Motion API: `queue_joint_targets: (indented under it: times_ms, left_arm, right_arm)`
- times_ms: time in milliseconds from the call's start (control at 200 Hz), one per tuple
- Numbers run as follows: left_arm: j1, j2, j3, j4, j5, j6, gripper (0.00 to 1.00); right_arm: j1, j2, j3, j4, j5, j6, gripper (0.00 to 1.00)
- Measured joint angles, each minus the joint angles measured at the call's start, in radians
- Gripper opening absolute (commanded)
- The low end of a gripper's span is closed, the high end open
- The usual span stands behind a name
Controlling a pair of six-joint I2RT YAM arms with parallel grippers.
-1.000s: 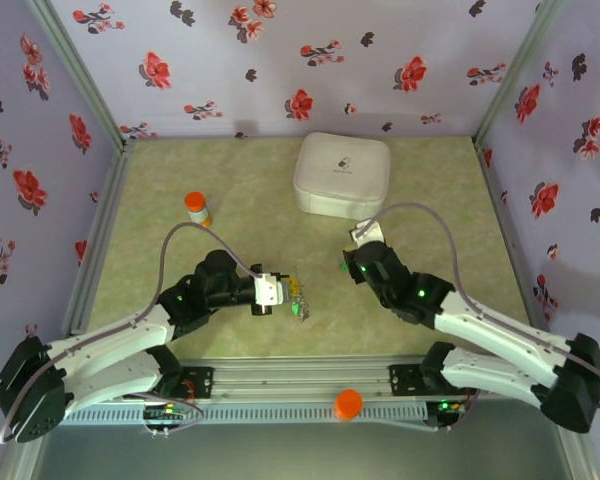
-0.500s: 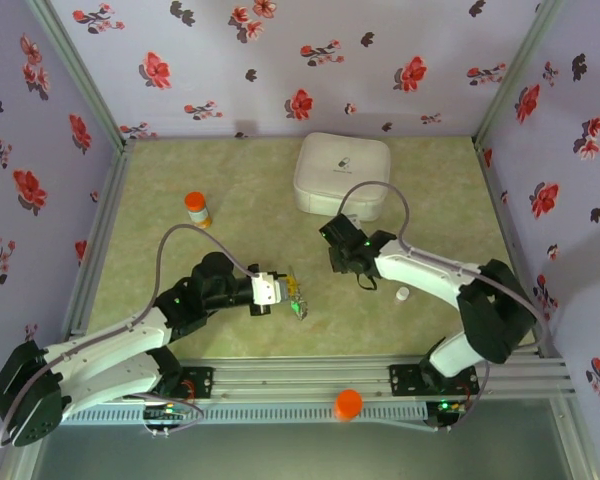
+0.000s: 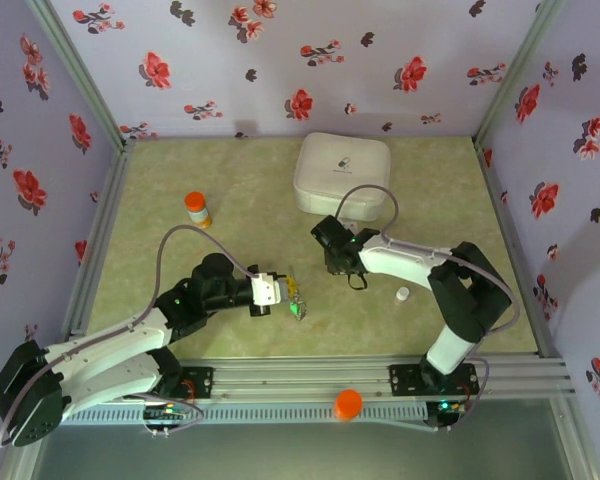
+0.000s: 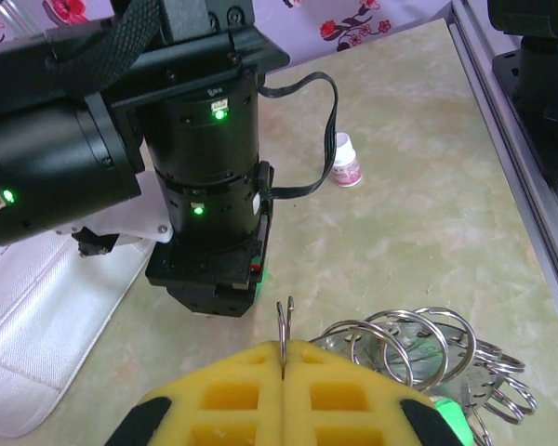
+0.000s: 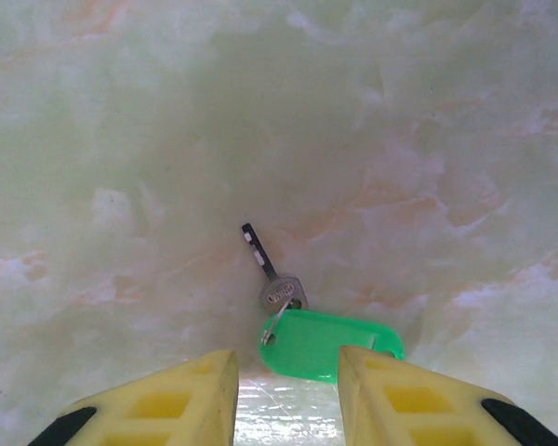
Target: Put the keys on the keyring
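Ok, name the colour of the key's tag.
Bright green tag; the right wrist view shows it best.

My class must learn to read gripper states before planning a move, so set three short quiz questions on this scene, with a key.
1. True or false: the left gripper is open above the keyring.
2. Which thing lies at the right gripper's fingertips? A) green-tagged key B) orange-capped bottle C) white case
3. Fill in: the key's metal shank points ___ from the right gripper.
Key: 1 false, it is shut on the keyring; 2 A; 3 away.
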Motion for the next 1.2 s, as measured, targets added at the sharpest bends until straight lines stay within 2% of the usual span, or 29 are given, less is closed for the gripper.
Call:
queue_joint_targets:
  times_ms: [80, 210, 1200]
  left_arm:
    - [0.000, 0.000, 0.000, 0.001, 0.000, 0.000, 0.00]
    - [0.000, 0.000, 0.000, 0.001, 0.000, 0.000, 0.00]
    - [0.000, 0.011, 0.000, 0.010, -0.004, 0.000, 0.00]
  right_arm:
    - [0.000, 0.014, 0.007, 0.003, 0.000, 0.003, 0.34]
    - [0.000, 0.031, 0.016, 0.005, 0.000, 0.003, 0.27]
    - [0.000, 0.087, 0.046, 0.004, 0.045, 0.003, 0.20]
